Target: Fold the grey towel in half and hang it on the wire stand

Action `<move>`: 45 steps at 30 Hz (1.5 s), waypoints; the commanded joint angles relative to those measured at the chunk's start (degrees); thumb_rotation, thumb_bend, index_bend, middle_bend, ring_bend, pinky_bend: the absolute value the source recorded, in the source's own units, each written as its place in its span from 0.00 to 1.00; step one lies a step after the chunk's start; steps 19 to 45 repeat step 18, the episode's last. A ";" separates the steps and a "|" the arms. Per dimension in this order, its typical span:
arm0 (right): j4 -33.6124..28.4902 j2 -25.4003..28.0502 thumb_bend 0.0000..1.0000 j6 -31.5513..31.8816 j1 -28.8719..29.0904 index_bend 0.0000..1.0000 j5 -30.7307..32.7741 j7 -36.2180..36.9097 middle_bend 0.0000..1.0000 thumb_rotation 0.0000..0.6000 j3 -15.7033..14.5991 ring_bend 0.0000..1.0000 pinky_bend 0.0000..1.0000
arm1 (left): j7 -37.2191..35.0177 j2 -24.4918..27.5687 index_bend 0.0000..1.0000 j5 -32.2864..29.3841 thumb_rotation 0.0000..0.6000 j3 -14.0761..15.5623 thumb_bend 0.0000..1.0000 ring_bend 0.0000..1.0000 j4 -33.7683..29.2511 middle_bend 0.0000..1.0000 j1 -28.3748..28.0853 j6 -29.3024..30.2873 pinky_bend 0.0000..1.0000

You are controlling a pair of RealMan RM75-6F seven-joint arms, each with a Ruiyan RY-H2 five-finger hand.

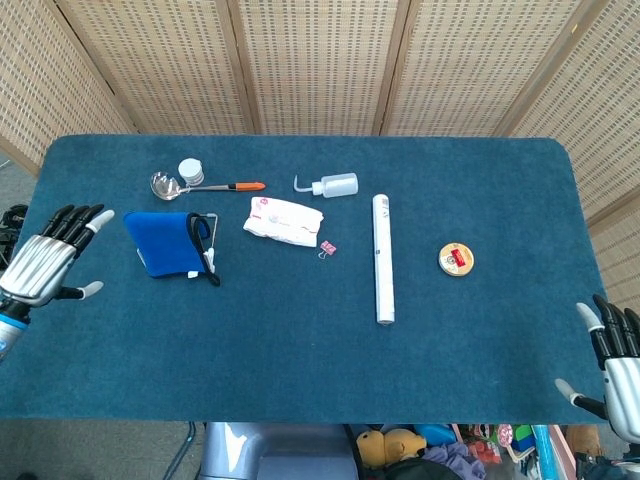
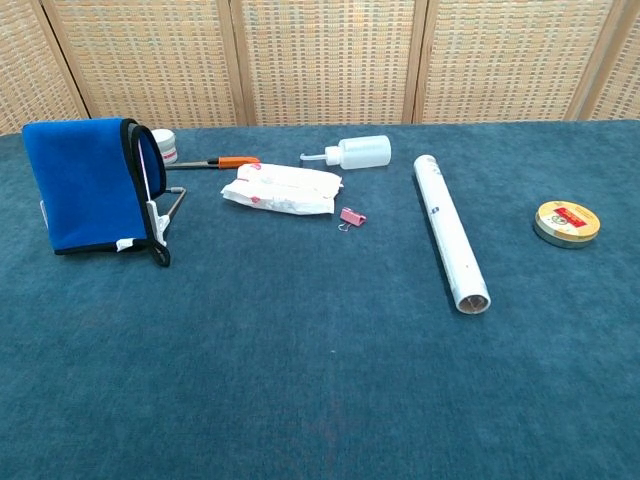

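Even, bright, diffuse light in both views; no hard shadows. Tabletop [image 1: 300,330] evenly lit, pile texture visible. Only faint, soft contact shadows beside the tube [image 2: 451,232] and the towel [image 2: 85,185]. Small highlights on the spoon [image 1: 165,184]. Both views sharp, no motion blur. Head view bows slightly at the edges.
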 commanded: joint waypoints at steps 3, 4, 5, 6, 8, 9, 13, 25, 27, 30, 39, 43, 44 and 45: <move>0.29 0.08 0.00 0.76 -0.24 0.00 -0.39 0.69 0.00 1.00 0.12 0.00 0.00 | 9.22 5.32 0.00 -4.20 1.00 0.07 0.20 0.00 -12.58 0.00 6.51 6.45 0.00; 0.36 0.07 0.00 0.95 -0.30 0.00 -0.43 0.76 0.00 1.00 0.16 0.00 0.00 | 10.18 5.55 0.00 -4.50 1.00 0.22 0.20 0.00 -13.81 0.00 7.24 7.20 0.00; 0.53 0.02 0.00 1.33 -0.41 0.00 -0.49 0.82 0.00 1.00 0.26 0.00 0.00 | 12.43 5.86 0.00 -5.25 1.00 0.55 0.19 0.00 -16.24 0.00 8.77 8.69 0.00; 0.64 -0.04 0.00 1.62 -0.50 0.00 -0.58 0.86 0.00 1.00 0.32 0.00 0.00 | 14.40 5.95 0.00 -5.84 1.00 0.84 0.19 0.00 -17.97 0.00 9.91 9.79 0.00; 0.93 -0.11 0.00 2.44 -0.77 0.00 -0.82 1.21 0.00 1.00 0.47 0.00 0.00 | 20.34 5.18 0.00 -7.16 1.00 1.98 0.19 0.00 -22.60 0.00 13.38 13.39 0.00; 1.04 -0.12 0.00 2.70 -0.86 0.00 -0.91 1.32 0.00 1.00 0.51 0.00 0.00 | 21.98 4.71 0.00 -7.43 1.00 2.28 0.19 0.00 -24.07 0.00 14.43 14.53 0.00; 1.38 -0.13 0.00 3.76 -1.27 0.00 -1.23 1.81 0.00 1.00 0.64 0.00 0.00 | 23.81 2.73 0.00 -7.42 1.00 3.06 0.19 0.00 -26.94 0.00 17.50 17.60 0.00; 1.72 -0.22 0.00 4.72 -1.64 0.00 -1.35 2.13 0.00 1.00 0.90 0.00 0.00 | 23.74 0.96 0.00 -5.33 1.00 3.49 0.19 0.00 -26.20 0.00 18.81 18.47 0.00; 1.72 -0.22 0.00 4.72 -1.64 0.00 -1.35 2.13 0.00 1.00 0.90 0.00 0.00 | 23.74 0.96 0.00 -5.33 1.00 3.49 0.19 0.00 -26.20 0.00 18.81 18.47 0.00; 1.72 -0.22 0.00 4.72 -1.64 0.00 -1.35 2.13 0.00 1.00 0.90 0.00 0.00 | 23.74 0.96 0.00 -5.33 1.00 3.49 0.19 0.00 -26.20 0.00 18.81 18.47 0.00; 1.72 -0.22 0.00 4.72 -1.64 0.00 -1.35 2.13 0.00 1.00 0.90 0.00 0.00 | 23.74 0.96 0.00 -5.33 1.00 3.49 0.19 0.00 -26.20 0.00 18.81 18.47 0.00; 1.72 -0.22 0.00 4.72 -1.64 0.00 -1.35 2.13 0.00 1.00 0.90 0.00 0.00 | 23.74 0.96 0.00 -5.33 1.00 3.49 0.19 0.00 -26.20 0.00 18.81 18.47 0.00; 1.72 -0.22 0.00 4.72 -1.64 0.00 -1.35 2.13 0.00 1.00 0.90 0.00 0.00 | 23.74 0.96 0.00 -5.33 1.00 3.49 0.19 0.00 -26.20 0.00 18.81 18.47 0.00; 1.72 -0.22 0.00 4.72 -1.64 0.00 -1.35 2.13 0.00 1.00 0.90 0.00 0.00 | 23.74 0.96 0.00 -5.33 1.00 3.49 0.19 0.00 -26.20 0.00 18.81 18.47 0.00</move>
